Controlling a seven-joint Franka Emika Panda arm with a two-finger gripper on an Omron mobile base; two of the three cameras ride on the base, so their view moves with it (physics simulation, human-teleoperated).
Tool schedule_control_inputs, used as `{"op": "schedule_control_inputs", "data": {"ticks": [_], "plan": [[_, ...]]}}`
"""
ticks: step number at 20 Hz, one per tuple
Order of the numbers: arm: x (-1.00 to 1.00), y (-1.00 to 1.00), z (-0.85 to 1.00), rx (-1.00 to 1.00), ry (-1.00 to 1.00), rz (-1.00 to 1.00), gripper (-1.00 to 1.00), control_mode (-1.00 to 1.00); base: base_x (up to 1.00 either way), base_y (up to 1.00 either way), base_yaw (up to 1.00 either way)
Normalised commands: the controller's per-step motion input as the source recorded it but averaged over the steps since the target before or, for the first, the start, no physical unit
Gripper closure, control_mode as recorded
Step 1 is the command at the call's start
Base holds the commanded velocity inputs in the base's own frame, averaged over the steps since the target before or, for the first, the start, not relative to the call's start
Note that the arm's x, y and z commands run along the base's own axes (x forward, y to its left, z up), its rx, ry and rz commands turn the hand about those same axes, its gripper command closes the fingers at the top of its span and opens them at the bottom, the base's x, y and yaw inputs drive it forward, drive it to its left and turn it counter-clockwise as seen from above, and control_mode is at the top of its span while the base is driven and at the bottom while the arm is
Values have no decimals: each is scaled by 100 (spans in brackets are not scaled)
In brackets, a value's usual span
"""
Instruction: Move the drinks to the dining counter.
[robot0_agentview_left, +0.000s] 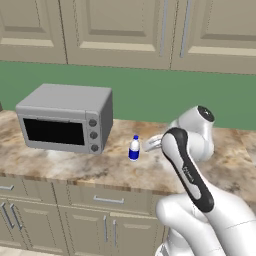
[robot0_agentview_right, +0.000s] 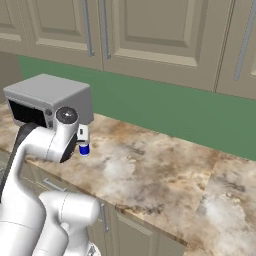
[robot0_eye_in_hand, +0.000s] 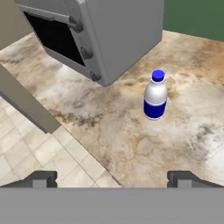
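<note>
Marbled counter (robot0_agentview_left: 75, 165), green backsplash (robot0_agentview_left: 150, 95), beige cabinets (robot0_agentview_left: 125, 30).

A boxy grey metal toaster oven (robot0_agentview_left: 65, 117) with a dark glass door and three round knobs stands on the beige-brown marbled stone bench (robot0_agentview_left: 100, 167). Behind the oven runs a flat green wall band (robot0_agentview_left: 150, 95). Above that band hang beige panelled wall cabinets (robot0_agentview_left: 125, 30) with long metal handles. Below the oven, under the bench edge, sit beige drawers and cabinet doors (robot0_agentview_left: 75, 210) with slim silver pulls. Pale beige floor tiles (robot0_eye_in_hand: 39, 153) lie below the bench front.
</note>
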Motion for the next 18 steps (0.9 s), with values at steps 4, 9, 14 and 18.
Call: {"op": "schedule_control_inputs", "data": {"ticks": [4, 9, 14, 18], "plan": [[29, 0, -6, 0, -6, 1, -100, -100, 0, 0, 0], [32, 0, -5, 0, -1, 0, -100, -100, 0, 0, 0], [27, 0, -4, 0, 0, 0, -100, -100, 0, 0, 0], [26, 0, -4, 0, 0, 0, -100, -100, 0, 0, 0]]}}
